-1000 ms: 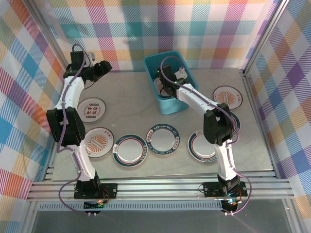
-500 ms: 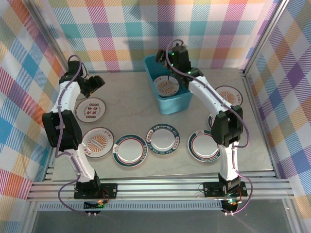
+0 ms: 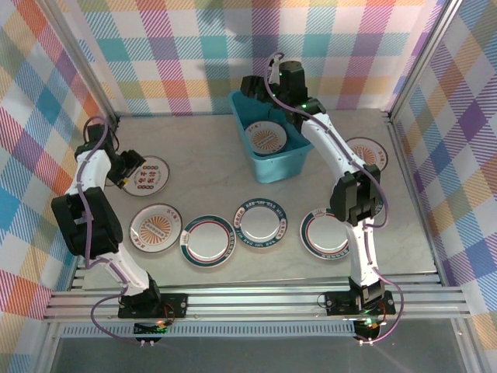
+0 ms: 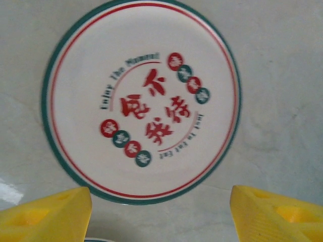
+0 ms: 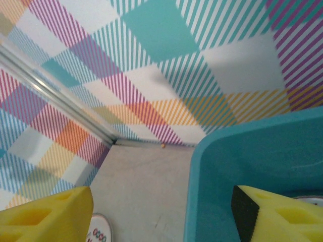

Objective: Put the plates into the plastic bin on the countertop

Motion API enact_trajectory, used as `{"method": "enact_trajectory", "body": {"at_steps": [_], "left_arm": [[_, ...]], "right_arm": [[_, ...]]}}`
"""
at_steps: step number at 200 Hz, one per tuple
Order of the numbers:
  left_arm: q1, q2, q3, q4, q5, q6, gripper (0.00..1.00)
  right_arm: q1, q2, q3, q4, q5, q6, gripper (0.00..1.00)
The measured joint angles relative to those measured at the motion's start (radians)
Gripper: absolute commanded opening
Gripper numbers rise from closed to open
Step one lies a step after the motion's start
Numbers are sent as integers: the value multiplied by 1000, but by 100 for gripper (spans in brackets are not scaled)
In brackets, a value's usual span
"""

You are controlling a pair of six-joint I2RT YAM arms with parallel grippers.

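Right tool [image 3: 251,85] left plastic bin [image 3: 276,168] (jaws apart).

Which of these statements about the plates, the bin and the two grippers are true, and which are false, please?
1. An orange sunburst plate lies inside the teal plastic bin. True.
2. The left gripper grips the red-lettered plate. False: it hovers open above the plate, which lies flat on the countertop.
3. The right gripper is open and empty. True.
4. The teal plastic bin lies on its side. False: it stands upright.
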Motion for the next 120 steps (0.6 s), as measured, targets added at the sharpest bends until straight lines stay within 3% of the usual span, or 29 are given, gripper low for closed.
{"method": "enact_trajectory", "body": {"at_steps": [70, 120], "left_arm": [[61, 54, -46, 30, 42, 6, 69], [67, 137, -45, 30, 18, 9, 67]], "right_arm": [[4, -1, -8, -82, -113, 7, 64], [21, -108, -233, -82, -104, 7, 61]]}}
